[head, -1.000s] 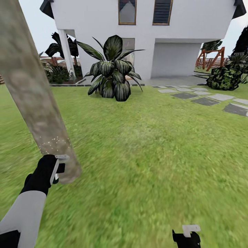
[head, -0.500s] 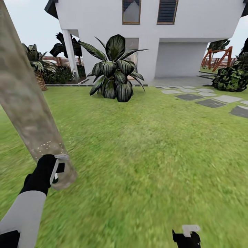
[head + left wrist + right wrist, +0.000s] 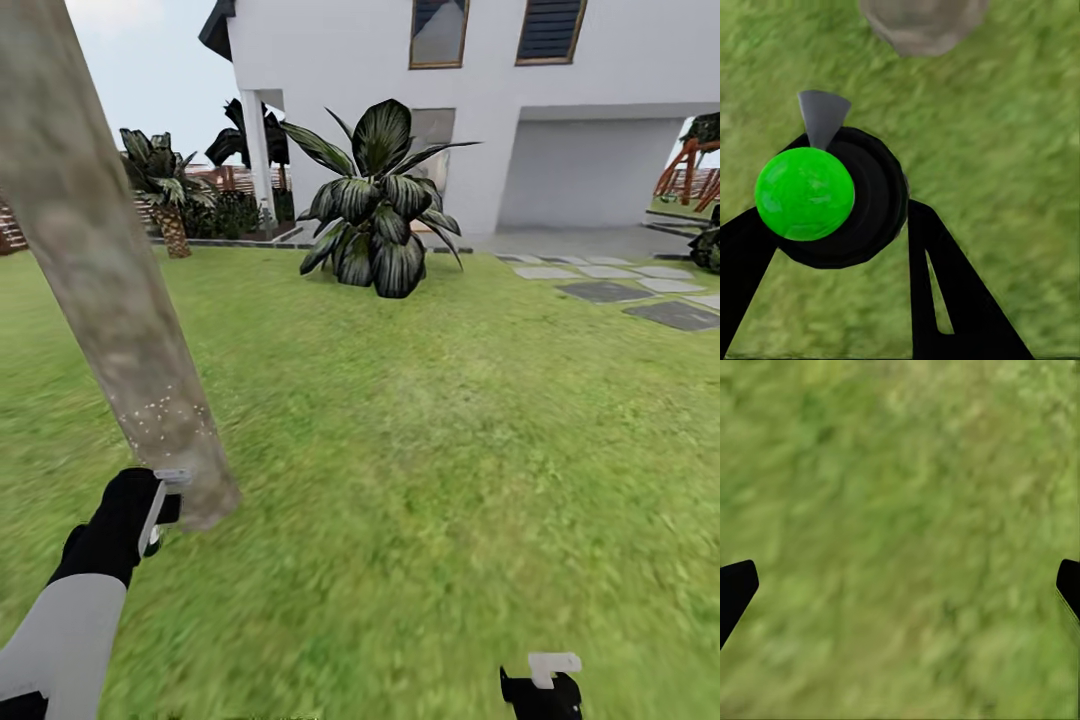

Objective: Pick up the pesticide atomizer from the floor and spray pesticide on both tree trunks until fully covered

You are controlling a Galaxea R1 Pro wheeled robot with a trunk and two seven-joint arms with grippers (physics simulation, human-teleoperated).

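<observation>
A: Item one, left gripper (image 3: 160, 505)?

B: Clamped on the pesticide atomizer (image 3: 840, 199). In the left wrist view the dark round bottle with a green cap sits between the black fingers (image 3: 945, 300), its grey nozzle pointing ahead toward the tree trunk (image 3: 110, 290). I judge it is held that way so spray lands on the bark.

A: Item two, trunk?

B: Just ahead of the gripper, close but apart. A band of pesticide (image 3: 160, 412) specks sits a little above the gripper; the trunk higher up looks bare, so coverage seems partial.

A: Item three, right gripper (image 3: 541, 682)?

B: Spread wide over the lawn (image 3: 900, 540), holding nothing, well off to the side of the left one. Probably parked, being unneeded for spraying.

A: Surroundings?

B: Beyond the gripper, a broad-leaf plant (image 3: 375, 215) and white house (image 3: 560, 110).
</observation>
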